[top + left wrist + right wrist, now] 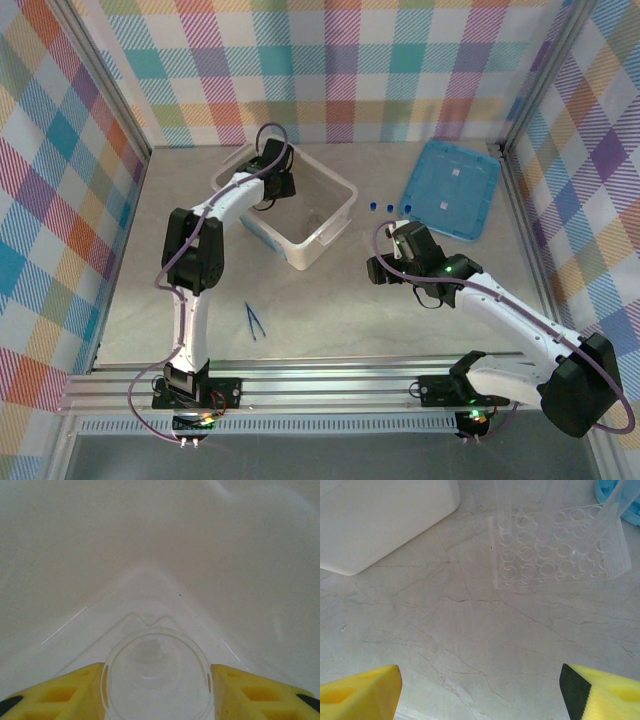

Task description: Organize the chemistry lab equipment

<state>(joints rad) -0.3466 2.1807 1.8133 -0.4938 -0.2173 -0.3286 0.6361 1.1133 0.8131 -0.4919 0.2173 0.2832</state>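
Three thin tubes [506, 510] stand in one clear rack [555, 560]; one tweezers [253, 320] lies on the table [330, 310]. Left gripper [159, 690] clasps one round glass vessel [155, 665] inside the box [300, 240]; right gripper [480, 690] gapes wide, empty.

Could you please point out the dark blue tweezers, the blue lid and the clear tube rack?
dark blue tweezers [254, 321]: top view, midway along the legs.
blue lid [450, 188]: top view, centre panel.
clear tube rack [555, 580]: right wrist view, near edge.

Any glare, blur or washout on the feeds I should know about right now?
Left wrist: milky, low-contrast inside the box, glass vessel soft-edged, thin glare streaks. Right wrist: table and rack crisp, tubes hazy. Top external: even light, soft shadows.
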